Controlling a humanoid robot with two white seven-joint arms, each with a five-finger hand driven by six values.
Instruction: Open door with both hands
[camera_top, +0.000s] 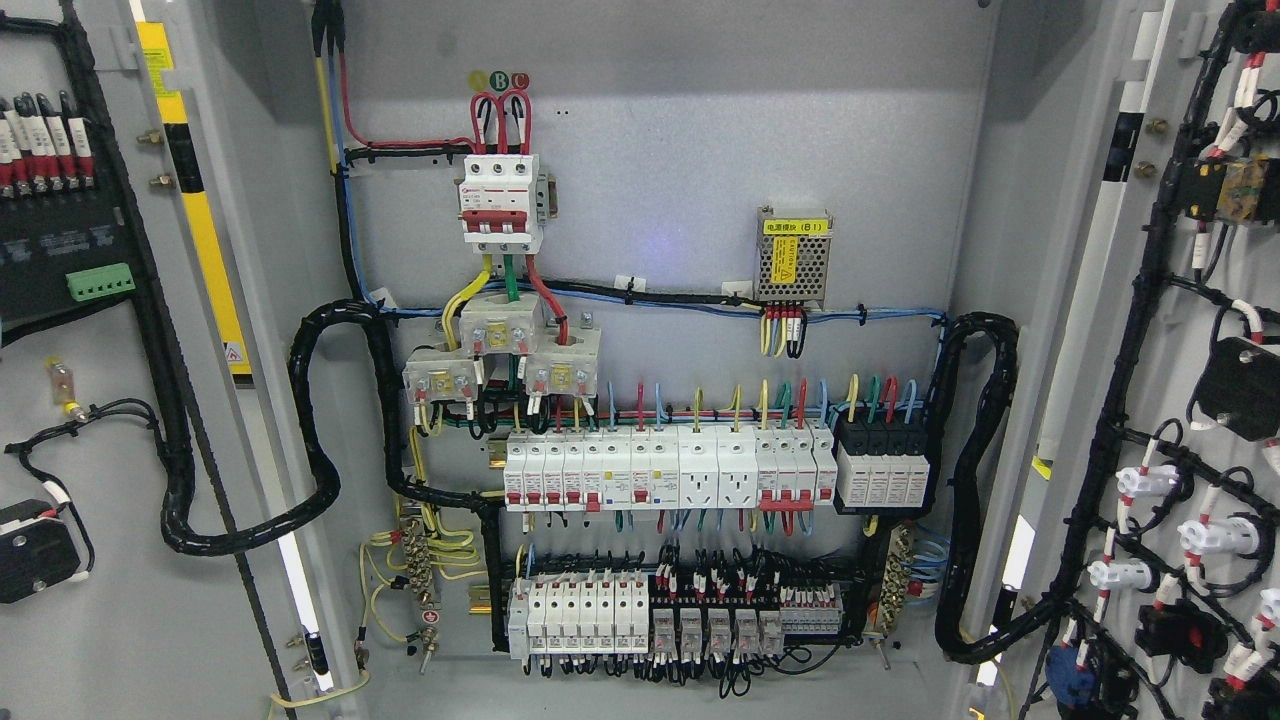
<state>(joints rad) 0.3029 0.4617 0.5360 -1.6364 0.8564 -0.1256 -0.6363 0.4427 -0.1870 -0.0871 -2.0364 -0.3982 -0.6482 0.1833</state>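
Both doors of a grey electrical cabinet stand swung wide. The left door (110, 420) shows its inner face at the picture's left, with a green terminal block and black wiring on it. At the right, the right door (1180, 330) shows its inner face with black cable looms and white connectors. Between them the cabinet's back panel (660, 170) is in full view. Neither of my hands nor any arm shows in the picture.
The panel carries a red and white main breaker (502, 200), a small power supply (793, 255), two rows of white breakers (665, 470) and relays (690, 615). Thick black cable loops (320, 430) run from the panel to each door.
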